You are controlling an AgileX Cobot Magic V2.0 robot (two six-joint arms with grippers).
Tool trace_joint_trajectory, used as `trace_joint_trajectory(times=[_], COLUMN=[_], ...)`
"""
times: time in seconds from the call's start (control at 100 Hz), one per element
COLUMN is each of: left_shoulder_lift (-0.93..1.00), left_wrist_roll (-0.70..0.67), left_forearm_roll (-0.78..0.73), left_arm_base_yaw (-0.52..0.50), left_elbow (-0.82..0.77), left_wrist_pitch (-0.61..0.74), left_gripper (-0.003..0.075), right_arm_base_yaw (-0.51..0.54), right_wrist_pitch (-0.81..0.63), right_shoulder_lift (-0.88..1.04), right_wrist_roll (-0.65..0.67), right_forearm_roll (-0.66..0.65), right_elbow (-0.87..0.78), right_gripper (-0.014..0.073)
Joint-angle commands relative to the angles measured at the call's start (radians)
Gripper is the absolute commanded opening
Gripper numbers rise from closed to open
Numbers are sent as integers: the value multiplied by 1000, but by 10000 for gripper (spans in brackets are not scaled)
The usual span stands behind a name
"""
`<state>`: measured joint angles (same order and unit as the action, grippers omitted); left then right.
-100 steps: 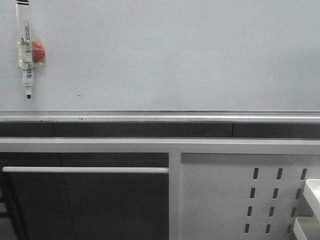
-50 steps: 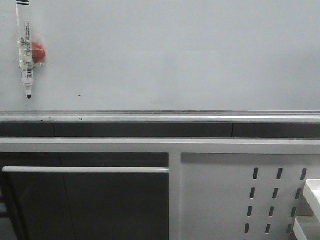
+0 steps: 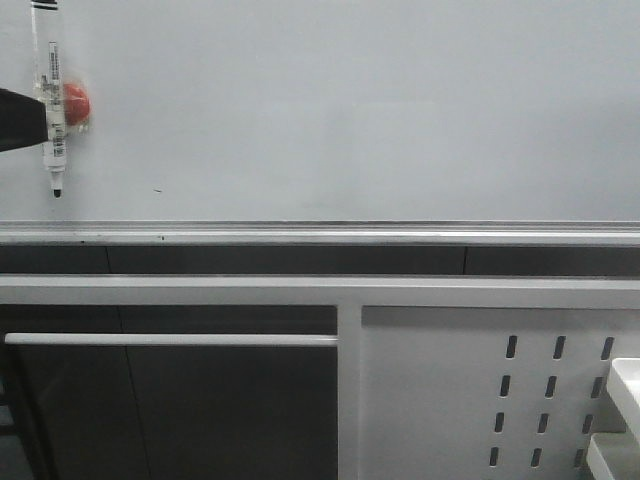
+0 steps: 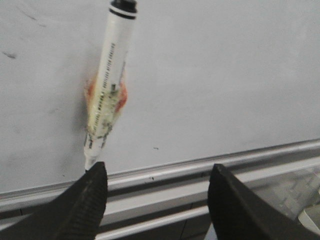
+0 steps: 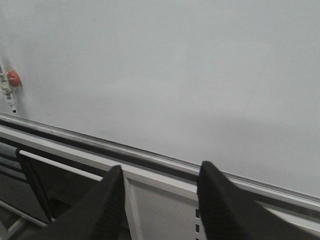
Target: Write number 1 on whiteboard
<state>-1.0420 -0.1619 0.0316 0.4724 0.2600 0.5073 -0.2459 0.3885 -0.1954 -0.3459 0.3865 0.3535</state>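
Observation:
The whiteboard (image 3: pixel 350 110) fills the upper half of the front view, with a silver rail (image 3: pixel 320 236) along its lower edge. A white marker pen (image 3: pixel 52 100) hangs tip-down at its far left, held against a red magnet (image 3: pixel 78 103). One dark finger (image 3: pixel 20 120) of my left gripper reaches in from the left edge, beside the pen. In the left wrist view the left gripper (image 4: pixel 157 170) is open, the pen (image 4: pixel 107 90) just beyond one fingertip. My right gripper (image 5: pixel 161 167) is open and holds nothing, facing the board (image 5: pixel 175 75). The number 1 is out of view.
A tiny dark speck (image 3: pixel 157 189) marks the board right of the pen tip. Below the rail are a white frame, a horizontal white bar (image 3: pixel 170 340) and a white panel with slot holes (image 3: pixel 450 390). White box shapes (image 3: pixel 622 400) stand at the lower right.
A dark part of my left gripper has come into the front view from the left edge, level with the pen. The pen and magnet have not moved.

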Motion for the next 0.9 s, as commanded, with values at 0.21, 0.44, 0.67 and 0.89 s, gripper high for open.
trace_joint_trajectory(times=[0.21, 0.44, 0.67, 0.89], left_shoulder_lift=[-109, -183, -246, -280], left_wrist_roll=[44, 95, 95, 110], left_forearm_roll=[19, 88, 125, 125], left_arm_base_yaw=[-10, -10, -10, -24], left_elbow=[25, 55, 80, 123], left_wrist_pitch=[236, 311, 343, 338], left_gripper=[407, 406, 406, 378], right_arm_base_yaw=[-3, -3, -3, -3], right_wrist_pitch=[-72, -72, -72, -72], right_shoulder_lift=[-13, -13, -13, -13], right_wrist_roll=[-10, -10, -10, -10], right_forearm_roll=[11, 11, 11, 11], right_elbow=[37, 37, 37, 37], right_gripper=[307, 307, 307, 307])
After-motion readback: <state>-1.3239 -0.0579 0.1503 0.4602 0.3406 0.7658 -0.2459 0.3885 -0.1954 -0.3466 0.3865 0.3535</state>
